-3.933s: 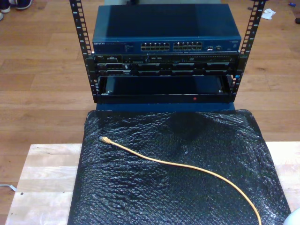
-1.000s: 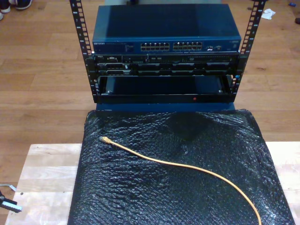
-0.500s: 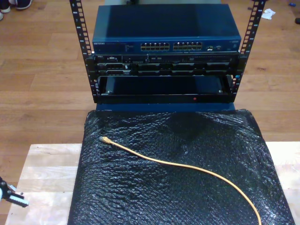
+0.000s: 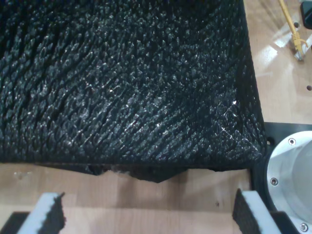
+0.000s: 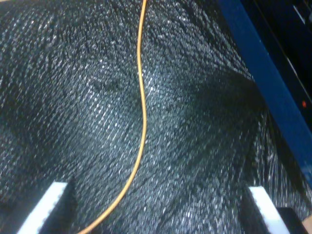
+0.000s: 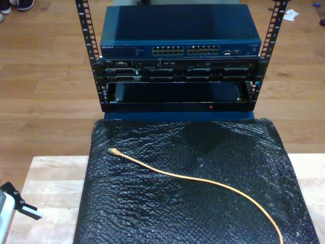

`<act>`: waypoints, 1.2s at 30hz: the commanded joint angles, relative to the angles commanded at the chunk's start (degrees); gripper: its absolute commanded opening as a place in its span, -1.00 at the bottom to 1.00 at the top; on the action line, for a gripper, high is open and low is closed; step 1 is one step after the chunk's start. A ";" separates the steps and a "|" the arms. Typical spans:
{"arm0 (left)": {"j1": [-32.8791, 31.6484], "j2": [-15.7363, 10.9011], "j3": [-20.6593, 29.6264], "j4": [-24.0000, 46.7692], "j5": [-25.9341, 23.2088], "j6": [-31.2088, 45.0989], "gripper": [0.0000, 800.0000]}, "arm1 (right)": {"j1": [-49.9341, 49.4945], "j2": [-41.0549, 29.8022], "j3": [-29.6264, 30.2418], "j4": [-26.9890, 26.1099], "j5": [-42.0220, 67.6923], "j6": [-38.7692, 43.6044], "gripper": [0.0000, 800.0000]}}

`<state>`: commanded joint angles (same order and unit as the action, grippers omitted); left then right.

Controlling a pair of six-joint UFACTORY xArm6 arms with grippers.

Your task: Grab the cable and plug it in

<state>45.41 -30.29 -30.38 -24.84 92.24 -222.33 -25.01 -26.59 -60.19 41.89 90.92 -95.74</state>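
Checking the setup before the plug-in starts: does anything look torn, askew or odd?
The black bubble-wrap mat has a ragged, torn-looking edge in the first wrist view. The cable lies loose across it, unplugged.

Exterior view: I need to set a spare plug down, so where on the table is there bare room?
Bare wooden table lies at this view's left, beside the black mat, with a gripper entering low. A thinner strip lies at its right. The cable crosses the mat diagonally.
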 joint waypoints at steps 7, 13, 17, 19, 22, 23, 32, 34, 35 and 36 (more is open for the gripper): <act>-1.58 0.35 0.09 -0.09 -0.97 -1.23 1.00 | 9.05 0.18 0.00 -0.44 -7.91 6.86 0.94; -1.67 0.53 0.18 -0.09 -1.58 -2.29 1.00 | 17.41 1.67 0.00 -2.37 -12.57 10.73 0.93; -1.67 0.70 0.35 -0.09 -1.58 -2.37 1.00 | 23.65 4.31 0.09 -5.36 -16.26 14.86 0.94; -1.67 0.97 0.44 -0.09 -1.67 -2.37 1.00 | 26.73 5.54 0.35 -7.82 -18.02 16.44 0.94; -1.76 1.49 0.44 -0.09 -2.02 -2.29 1.00 | 31.91 7.91 0.53 -11.87 -21.98 19.16 0.94; -1.67 1.67 0.44 -0.09 -2.37 -2.37 1.00 | 33.76 8.70 0.62 -13.45 -23.65 20.75 0.94; -1.76 2.55 0.35 0.00 -2.90 -3.60 1.00 | 43.43 16.26 -0.35 -21.45 -31.38 31.47 0.94; -1.76 2.99 0.35 0.00 -3.08 -3.60 1.00 | 44.84 17.58 -0.62 -21.54 -32.26 32.26 0.94; -1.76 3.34 0.35 0.00 -3.16 -3.69 1.00 | 45.36 18.20 -0.70 -21.54 -32.97 32.70 0.94; -1.76 3.52 0.35 0.00 -3.34 -3.69 1.00 | 45.98 18.64 -0.70 -21.54 -33.58 33.05 0.94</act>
<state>43.65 -26.77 -30.03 -24.84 88.90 -226.02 20.97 -7.96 -60.89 20.35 57.34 -62.68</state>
